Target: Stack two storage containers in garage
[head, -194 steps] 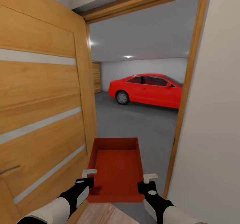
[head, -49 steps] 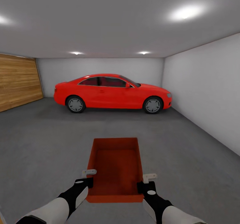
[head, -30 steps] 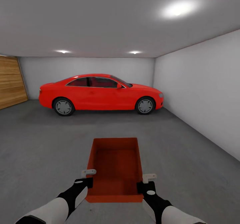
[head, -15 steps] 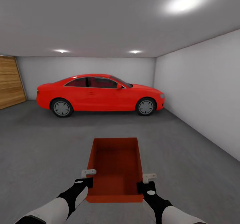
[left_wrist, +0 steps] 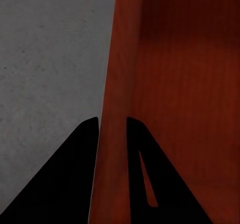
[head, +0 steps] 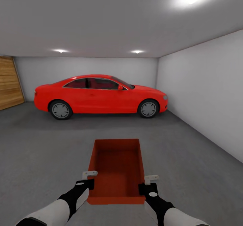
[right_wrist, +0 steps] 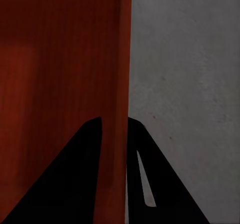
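Facing into a garage, an orange-red bin (head: pixel 116 167) is held out in front above the grey concrete floor (head: pixel 40 145). Its left wall is pinched between the fingers of the left gripper (head: pixel 88 179), and its right wall is clamped by the right gripper (head: pixel 148 182). A red car (head: pixel 99 96) is parked well beyond, before the white back wall (head: pixel 84 66).

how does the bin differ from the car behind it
The bin is an open, empty box; the car is closed, with windows and wheels. The bin is carried above the floor, a pincer gripping each side wall; the car stands on it by the back wall. Both are red, the bin more orange.
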Motion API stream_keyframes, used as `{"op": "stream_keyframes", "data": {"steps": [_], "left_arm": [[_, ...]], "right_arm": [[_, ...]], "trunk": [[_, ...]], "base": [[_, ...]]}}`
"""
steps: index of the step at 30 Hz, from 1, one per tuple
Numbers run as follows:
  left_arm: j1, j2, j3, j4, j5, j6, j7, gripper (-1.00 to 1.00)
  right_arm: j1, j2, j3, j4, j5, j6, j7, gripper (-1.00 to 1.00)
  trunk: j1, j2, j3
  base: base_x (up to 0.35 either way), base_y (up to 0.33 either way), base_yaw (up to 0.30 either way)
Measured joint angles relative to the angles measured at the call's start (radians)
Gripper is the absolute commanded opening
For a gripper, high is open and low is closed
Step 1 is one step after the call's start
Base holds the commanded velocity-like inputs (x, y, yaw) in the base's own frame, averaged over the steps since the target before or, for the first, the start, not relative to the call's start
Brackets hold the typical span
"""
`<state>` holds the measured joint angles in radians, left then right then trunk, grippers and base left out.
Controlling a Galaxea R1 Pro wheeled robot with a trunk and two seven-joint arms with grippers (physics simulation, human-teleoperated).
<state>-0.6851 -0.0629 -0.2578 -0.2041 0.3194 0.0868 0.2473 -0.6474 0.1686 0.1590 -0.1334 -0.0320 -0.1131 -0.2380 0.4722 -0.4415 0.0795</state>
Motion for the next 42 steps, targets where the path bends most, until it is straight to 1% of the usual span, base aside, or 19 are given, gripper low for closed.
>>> {"op": "stream_keyframes", "data": {"steps": [42], "left_arm": [[0.000, -0.002, -0.001, 0.000, 0.001, -0.004, 0.002, -1.00]], "right_arm": [[0.000, -0.002, 0.000, 0.000, 0.000, -0.003, 0.002, -1.00]], "trunk": [[0.000, 0.000, 0.000]], "base": [[0.322, 0.000, 0.000]]}}
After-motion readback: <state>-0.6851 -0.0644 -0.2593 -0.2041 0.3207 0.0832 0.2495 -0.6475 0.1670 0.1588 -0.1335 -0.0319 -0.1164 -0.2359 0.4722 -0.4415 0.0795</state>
